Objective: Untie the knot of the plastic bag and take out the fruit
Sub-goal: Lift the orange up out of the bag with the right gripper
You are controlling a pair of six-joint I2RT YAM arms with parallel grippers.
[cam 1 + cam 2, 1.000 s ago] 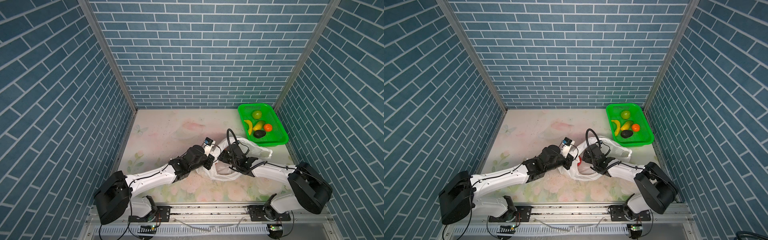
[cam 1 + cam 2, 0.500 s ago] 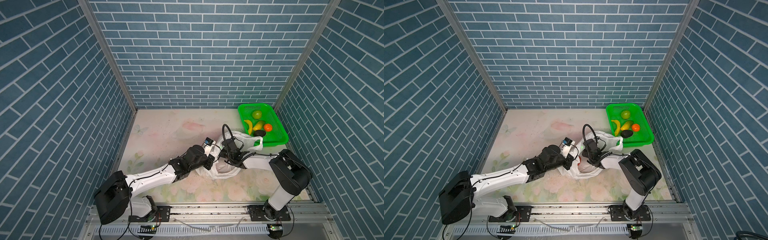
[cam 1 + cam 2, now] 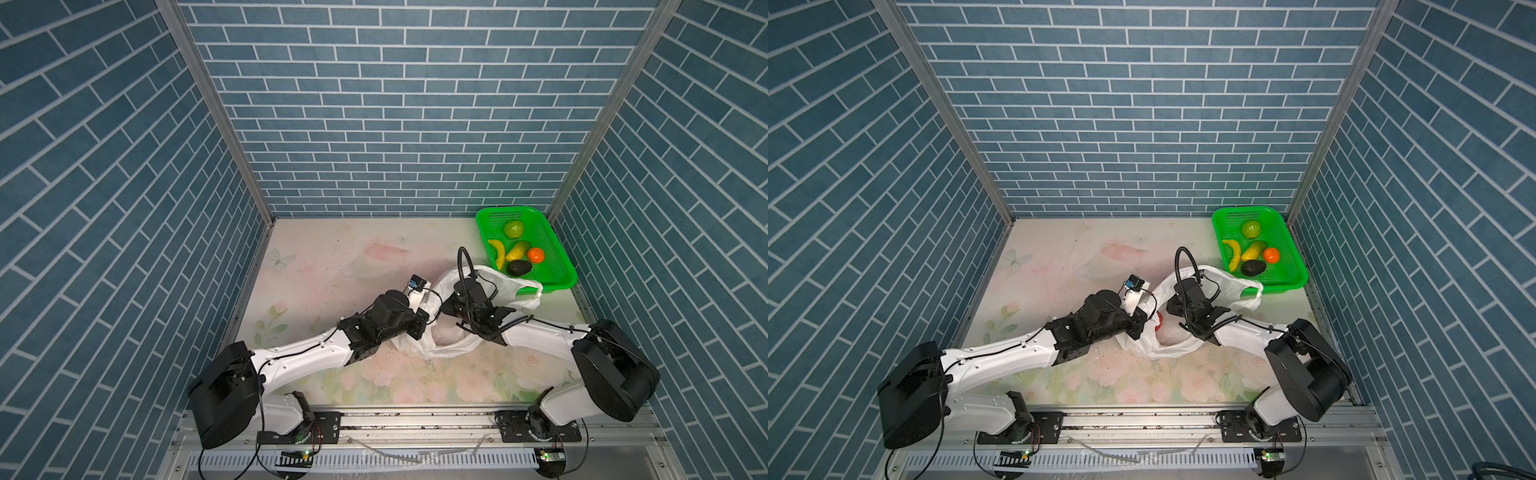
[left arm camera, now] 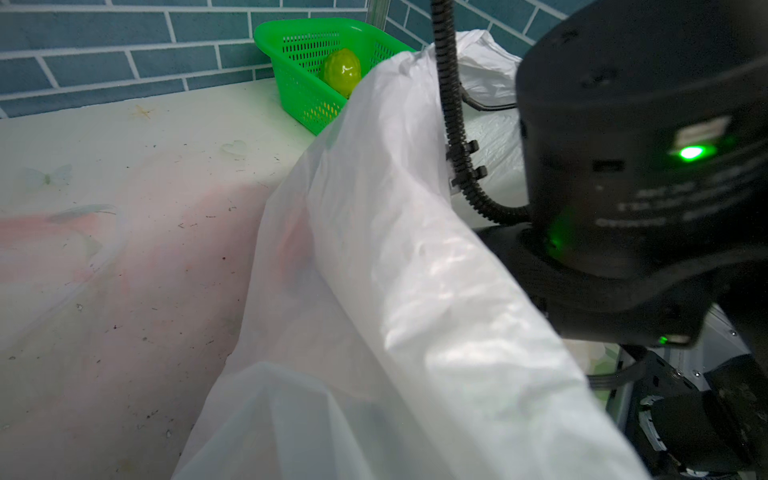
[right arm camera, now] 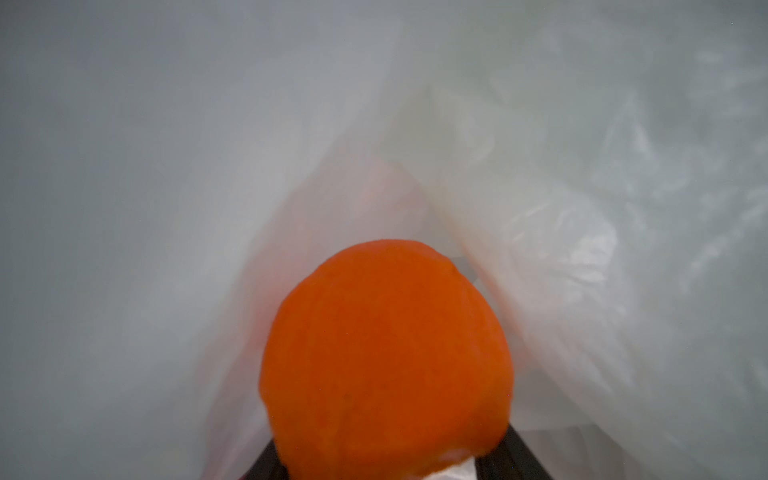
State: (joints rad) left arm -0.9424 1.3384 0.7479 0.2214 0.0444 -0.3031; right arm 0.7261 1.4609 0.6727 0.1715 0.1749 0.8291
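The white plastic bag (image 3: 513, 286) (image 3: 1233, 284) lies open at mid-table; no knot shows. My left gripper (image 3: 428, 316) (image 3: 1144, 321) is shut on the bag's left rim and holds it up. In the left wrist view the plastic (image 4: 399, 291) drapes over the jaws. My right gripper (image 3: 446, 309) (image 5: 388, 457) reaches into the bag's mouth. It is shut on an orange (image 5: 386, 357) between its black fingers (image 5: 513, 455). A small red fruit (image 3: 1158, 322) shows inside the bag. More fruit lies in the basket: green apple (image 3: 513, 229), banana (image 3: 498, 254), mango (image 3: 518, 250), orange (image 3: 536, 255), avocado (image 3: 519, 267).
The green perforated basket (image 3: 566, 286) (image 4: 291, 54) stands at the back right corner, just beyond the bag. Blue brick walls close in the floral table (image 3: 332, 257) on three sides. The right arm's cable loop (image 3: 462, 259) rises over the bag.
The right arm's shoulder and elbow swung up toward the bag half a second ago and have dropped back to the front right. Its gripper stayed in the bag's mouth. The left arm has held still.
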